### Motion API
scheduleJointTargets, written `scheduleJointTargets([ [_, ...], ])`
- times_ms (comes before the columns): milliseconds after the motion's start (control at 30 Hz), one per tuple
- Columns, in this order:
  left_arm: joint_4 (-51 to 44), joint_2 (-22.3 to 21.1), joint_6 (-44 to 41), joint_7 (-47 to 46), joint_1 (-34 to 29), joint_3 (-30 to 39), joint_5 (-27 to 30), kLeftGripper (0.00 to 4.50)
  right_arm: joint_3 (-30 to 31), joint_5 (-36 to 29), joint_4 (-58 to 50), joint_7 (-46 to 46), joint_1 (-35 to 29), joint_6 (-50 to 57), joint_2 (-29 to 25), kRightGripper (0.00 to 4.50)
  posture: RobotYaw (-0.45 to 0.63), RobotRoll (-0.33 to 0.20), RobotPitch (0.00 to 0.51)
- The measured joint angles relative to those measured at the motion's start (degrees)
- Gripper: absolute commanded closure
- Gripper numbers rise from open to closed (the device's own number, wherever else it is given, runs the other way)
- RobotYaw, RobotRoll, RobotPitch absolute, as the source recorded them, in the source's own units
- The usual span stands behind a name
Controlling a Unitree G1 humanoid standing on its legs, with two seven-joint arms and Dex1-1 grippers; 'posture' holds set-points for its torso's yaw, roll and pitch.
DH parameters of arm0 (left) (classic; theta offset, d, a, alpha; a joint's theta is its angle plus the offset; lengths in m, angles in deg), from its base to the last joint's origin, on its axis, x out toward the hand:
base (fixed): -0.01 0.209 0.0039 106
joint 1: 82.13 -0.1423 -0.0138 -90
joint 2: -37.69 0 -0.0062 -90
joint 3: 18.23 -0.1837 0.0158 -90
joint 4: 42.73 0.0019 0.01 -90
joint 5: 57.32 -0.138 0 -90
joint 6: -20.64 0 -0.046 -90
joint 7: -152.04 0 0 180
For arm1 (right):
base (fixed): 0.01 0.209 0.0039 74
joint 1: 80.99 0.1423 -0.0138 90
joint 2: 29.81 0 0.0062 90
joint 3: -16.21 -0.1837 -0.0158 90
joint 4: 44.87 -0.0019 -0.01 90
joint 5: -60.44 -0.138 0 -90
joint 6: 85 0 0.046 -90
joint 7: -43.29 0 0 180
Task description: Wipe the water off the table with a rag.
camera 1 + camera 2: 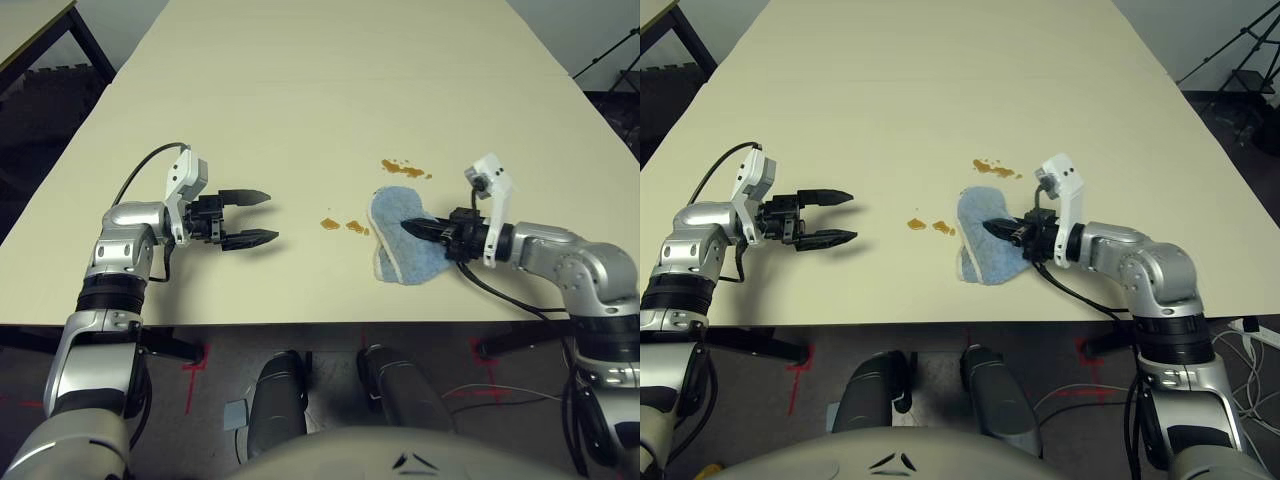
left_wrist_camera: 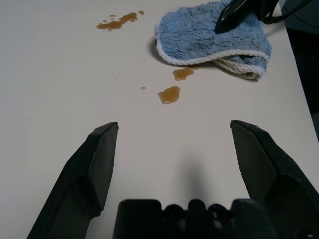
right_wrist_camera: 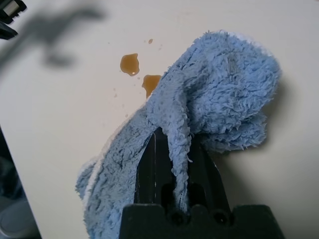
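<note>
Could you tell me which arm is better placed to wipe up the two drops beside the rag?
The right. Its claw is shut on the rag, whose edge lies right beside the drops. The left claw is open, holds nothing and hangs apart from them.

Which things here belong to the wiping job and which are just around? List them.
Job:
- rag, pinched in the shut right gripper
- water beside the rag, more beyond it
- table

Just around:
- left gripper, open and holding nothing
- smaller table at the far left
</note>
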Motion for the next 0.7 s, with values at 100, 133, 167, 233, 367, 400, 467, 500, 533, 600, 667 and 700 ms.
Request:
scheduleJointTargets([
  [100,-0.05,-0.06,0.05,0.01,0.0,-0.01,-0.01,0.0,3.12,2.18,2.08,-0.11,2.54,-1.49,1.64,4.48,-0.31,0.0,0.124],
  [133,-0.07,-0.09,0.05,0.01,-0.04,-0.01,-0.02,0.0,4.23,2.94,3.05,-0.2,3.55,-1.91,2.49,4.48,-0.31,0.0,0.124],
  [167,-0.1,-0.1,0.05,0.01,-0.04,-0.02,-0.02,0.0,5.06,3.65,4.16,-0.33,4.62,-2.47,3.25,4.48,-0.31,0.0,0.124],
  [233,-0.24,-0.15,0.05,0.02,-0.2,-0.02,-0.02,0.0,7.1,5.18,6.25,-0.82,6.62,-3.78,4.99,4.48,-0.3,0.0,0.126],
  [367,-0.59,-0.27,0.0,0.02,-1.55,-0.04,-0.02,0.0,10.82,8.11,10.44,-3.08,9.94,-6.61,7.43,4.48,-0.29,0.0,0.127],
  [400,-0.6,-0.27,-0.08,0.01,-1.7,-0.08,-0.02,0.0,11.52,8.69,11.29,-3.66,10.62,-7.17,7.94,4.48,-0.29,0.0,0.127],
  [467,-1.14,-0.38,-0.26,-0.01,-1.95,-0.03,0.0,0.0,12.57,9.86,12.69,-4.76,11.55,-8.2,9.01,4.48,-0.28,0.0,0.129],
  [500,-1.78,-0.43,-0.33,-0.02,-2.16,-0.02,0.01,0.0,13.22,10.34,13.38,-5.27,12.06,-8.75,9.52,4.48,-0.28,0.0,0.129],
  [533,-2.68,-0.45,-0.42,-0.04,-2.47,-0.01,0.06,0.0,13.8,10.86,13.93,-5.72,12.58,-9.19,10.03,4.48,-0.28,0.0,0.129],
  [600,-3.27,-0.48,-0.63,-0.07,-3.11,0.05,0.12,0.0,14.38,11.66,15.17,-6.5,13.19,-9.93,11.39,4.48,-0.28,0.0,0.13],
  [667,-3.78,-0.5,-0.89,-0.09,-4.05,0.06,0.12,0.0,14.99,12.56,16.36,-7.3,13.86,-10.77,12.6,4.48,-0.27,0.0,0.13],
  [700,-3.88,-0.5,-1.0,-0.09,-4.12,0.07,0.12,0.0,15.37,12.9,17.08,-7.52,14.38,-11.07,13.19,4.48,-0.27,0.0,0.13],
])
